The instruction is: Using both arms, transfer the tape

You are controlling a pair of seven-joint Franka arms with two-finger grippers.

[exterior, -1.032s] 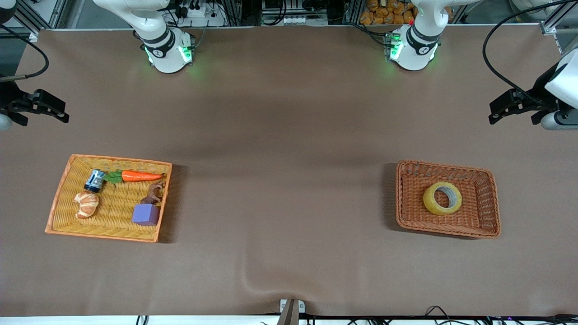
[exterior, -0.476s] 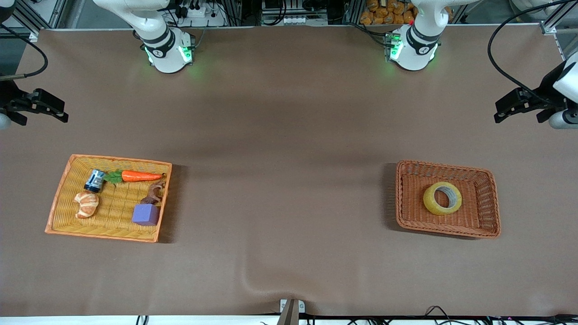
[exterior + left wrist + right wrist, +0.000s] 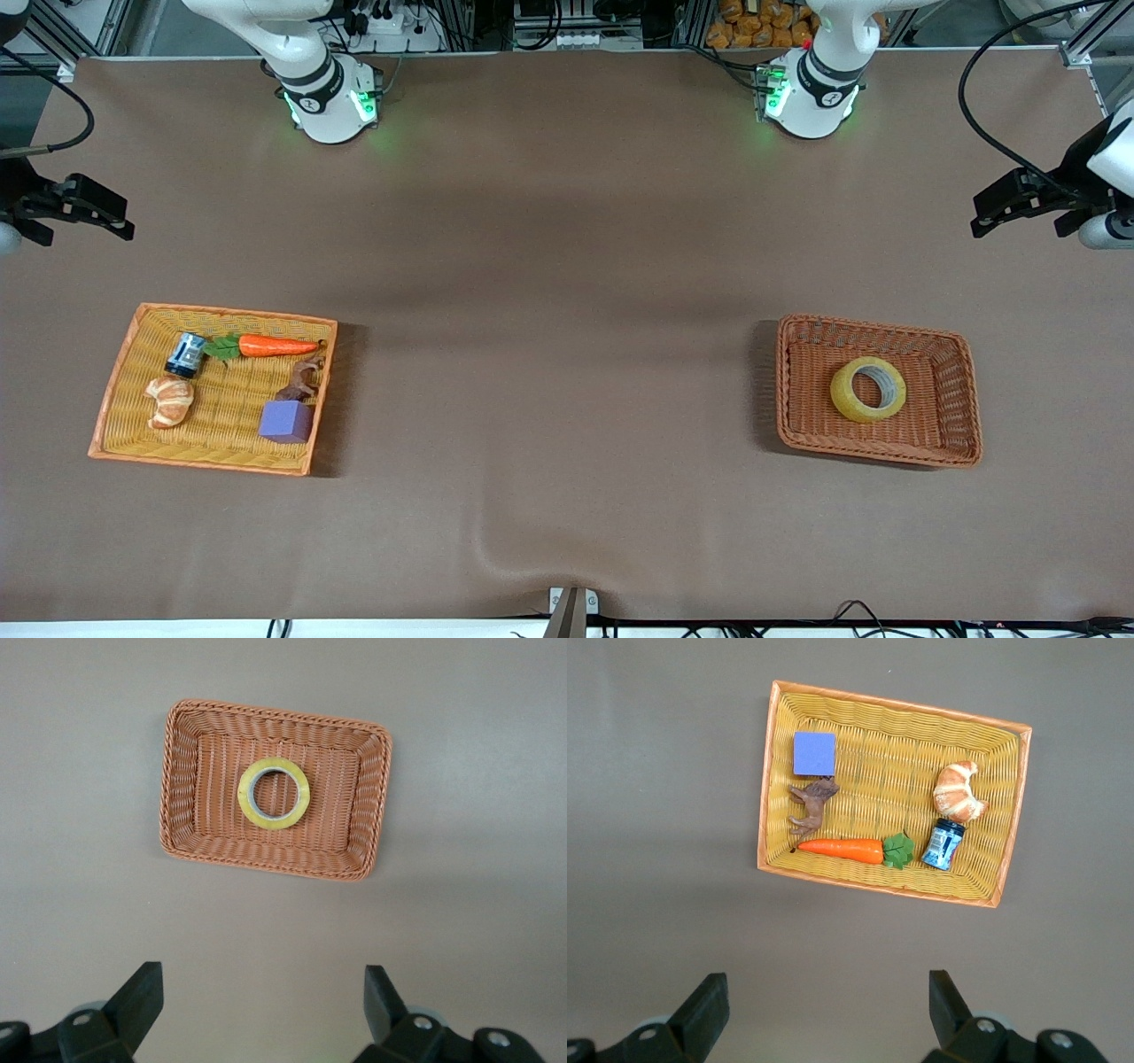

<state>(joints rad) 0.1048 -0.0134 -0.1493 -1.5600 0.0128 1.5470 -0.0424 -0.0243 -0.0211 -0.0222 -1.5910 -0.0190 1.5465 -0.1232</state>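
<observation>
My left jaws [image 3: 997,213] hang wide open and empty over the bench [image 3: 567,266] edge at my left arm's end, well apart from the tape [image 3: 868,389], which lies flat in the brown basket [image 3: 966,416]. My right jaws [image 3: 102,213], equally open and empty, wait over the bench's edge at my right arm's end.

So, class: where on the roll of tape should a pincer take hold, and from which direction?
Probably from straight above. The tape lies flat in the brown basket, hole upward, so put one finger into the grey core and one outside, pinching the ring's wall. The basket's raised sides block a sideways approach.
</observation>
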